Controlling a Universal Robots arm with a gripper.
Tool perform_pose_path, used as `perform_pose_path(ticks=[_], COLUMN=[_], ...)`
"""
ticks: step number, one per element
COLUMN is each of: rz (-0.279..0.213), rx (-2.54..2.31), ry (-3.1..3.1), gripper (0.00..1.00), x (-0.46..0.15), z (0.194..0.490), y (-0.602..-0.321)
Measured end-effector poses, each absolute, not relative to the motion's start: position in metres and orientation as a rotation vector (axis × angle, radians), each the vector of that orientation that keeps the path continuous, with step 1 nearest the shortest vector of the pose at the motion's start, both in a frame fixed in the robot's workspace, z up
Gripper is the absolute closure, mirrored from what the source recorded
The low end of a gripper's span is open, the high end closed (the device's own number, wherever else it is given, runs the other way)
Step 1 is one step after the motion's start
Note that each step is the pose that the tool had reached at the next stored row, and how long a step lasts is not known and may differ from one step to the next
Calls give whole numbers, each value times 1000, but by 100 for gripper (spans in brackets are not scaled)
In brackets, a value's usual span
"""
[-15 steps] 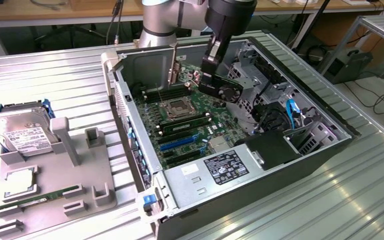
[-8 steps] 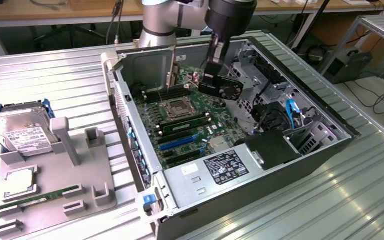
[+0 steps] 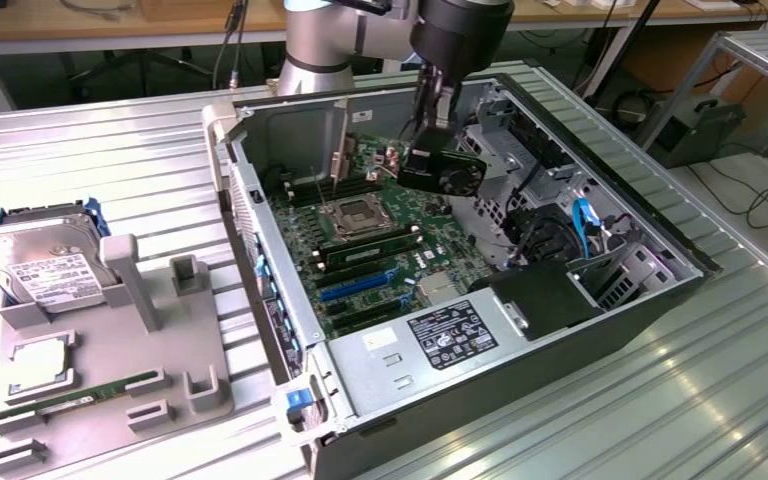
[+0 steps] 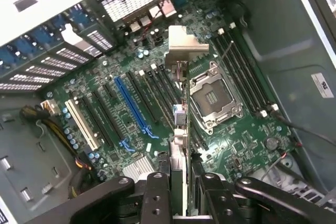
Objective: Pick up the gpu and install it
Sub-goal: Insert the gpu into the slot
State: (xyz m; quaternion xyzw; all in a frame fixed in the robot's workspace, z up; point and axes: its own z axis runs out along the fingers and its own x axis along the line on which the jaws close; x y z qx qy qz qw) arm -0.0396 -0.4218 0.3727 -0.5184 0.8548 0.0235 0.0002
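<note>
card held edge-on above the board, not yet seated

the gripper [image 4: 178, 192] is clamped on the gpu [image 4: 180, 108], which hangs edge-on between its fingers [image 4: 157, 192] over the motherboard [image 4: 131, 129] inside the open computer case [image 3: 651, 300]. in the wrist view the card's pale metal bracket [image 4: 185, 43] points toward the vented rear wall of the case, and its lower edge sits above the memory slots, well to the right of the blue slot [image 4: 131, 106] and just beside the empty processor socket [image 4: 212, 95].

what could go wrong, as i judge it: the card looks well off line with the expansion slots, so pressing down could land its edge on the memory slots or on small parts nearby. the bracket may catch the rear wall and tilt the card. a thin card held at one end can also twist in the grip, or swing toward the socket and its pins.
</note>
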Motion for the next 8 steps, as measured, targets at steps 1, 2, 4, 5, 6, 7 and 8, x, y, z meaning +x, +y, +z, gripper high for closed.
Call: perform_pose_path(ticks=[1,2,4,5,6,7,8], rz=[74,74,74,74,74,74,74], rx=[-1651,-1671,-1713,-1735,-1755,-1775,-1797], ry=[2672,2659,2634,2620,2607,2594,2579], gripper=[74,74,74,74,74,74,74], x=[-40,-40,-40,-40,-40,-40,-40], z=[373,373,373,373,372,372,372], y=[-422,-422,-422,-422,-422,-422,-422])
